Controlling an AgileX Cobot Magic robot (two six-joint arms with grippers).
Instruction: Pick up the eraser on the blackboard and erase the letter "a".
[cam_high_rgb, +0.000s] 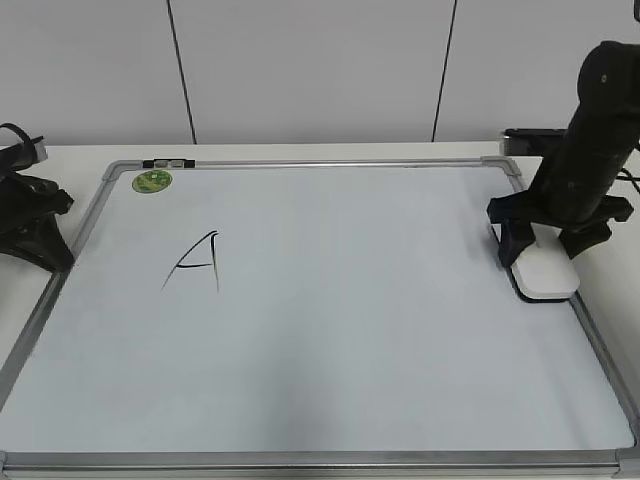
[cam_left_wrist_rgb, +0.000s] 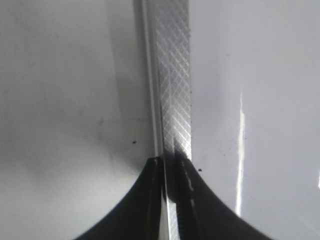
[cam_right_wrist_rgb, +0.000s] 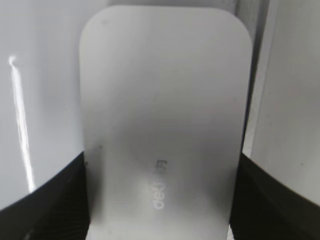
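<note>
The white eraser lies flat at the right edge of the blackboard, against its silver frame. My right gripper stands over it. In the right wrist view the two dark fingers press the long sides of the eraser, grey lettering up. My left gripper rests at the board's left edge. In the left wrist view its jaws are closed to a thin slit over the frame strip, holding nothing. No lowercase "a" shows on the board.
A tall uppercase "A" is written in black on the left part of the board. A green round sticker sits near the far left corner. The board lies on a white table in front of a grey wall.
</note>
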